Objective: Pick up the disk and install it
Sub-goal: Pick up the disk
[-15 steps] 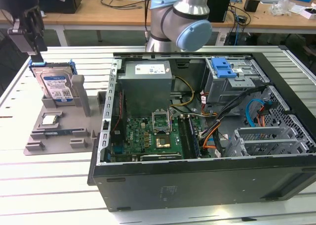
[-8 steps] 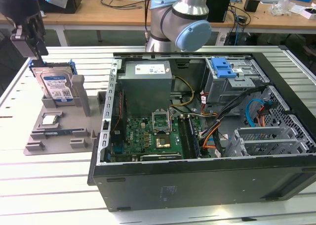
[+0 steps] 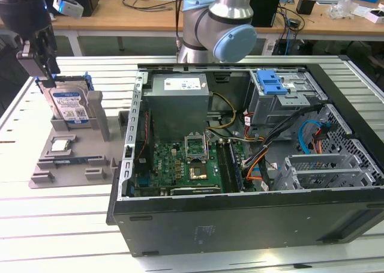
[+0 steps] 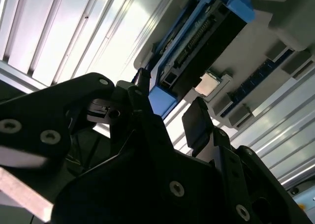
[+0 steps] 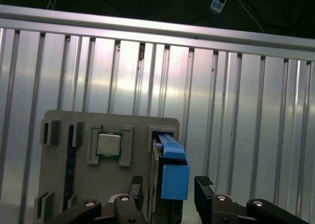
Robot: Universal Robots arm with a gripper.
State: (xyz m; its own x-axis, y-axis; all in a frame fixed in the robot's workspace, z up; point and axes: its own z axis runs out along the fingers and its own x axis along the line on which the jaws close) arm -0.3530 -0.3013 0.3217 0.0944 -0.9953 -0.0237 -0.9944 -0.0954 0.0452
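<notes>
Disk [image 3: 71,105] standing on edge in a grey holder [image 3: 72,165], claw [image 3: 47,76] straddling its top.
Disk sits at nine o'clock of the open computer case [image 3: 240,225]; the claw hangs at its twelve o'clock, fingers [image 5: 203,183] spread either side, unclenched.

Disk [image 3: 68,104]: lower part hidden in the slot of the grey holder [image 3: 101,118].
Claw [image 3: 47,80]: upper body cut off at the exterior view's 11 o'clock edge.
Arm [image 3: 225,30]: cropped at 12 o'clock.
Computer case [image 3: 240,225]: cropped at 3 o'clock.
</notes>
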